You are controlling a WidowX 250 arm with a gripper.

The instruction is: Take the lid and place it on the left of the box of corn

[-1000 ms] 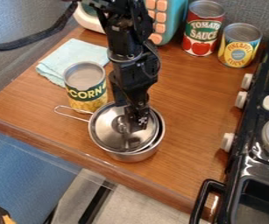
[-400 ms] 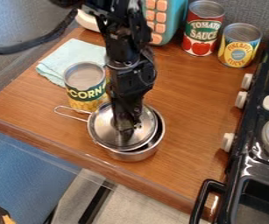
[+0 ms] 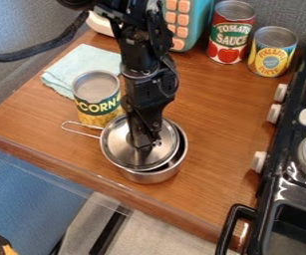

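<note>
Pincer (image 3: 142, 145) down at the middle of the lid (image 3: 118, 149), right over our pot (image 3: 153, 177)
So we've got the shiny lid over the pot, off-center toward the left, with a strip of the pot's inside showing on the right. Can't tell if our pincer is clenched on it or released, tbh. Our corn can (image 3: 97, 108) stands upright on the desk (image 3: 215, 139), just behind the pot's wire handle (image 3: 82, 131), with the pale blue cloth (image 3: 82, 59) behind it.
</note>
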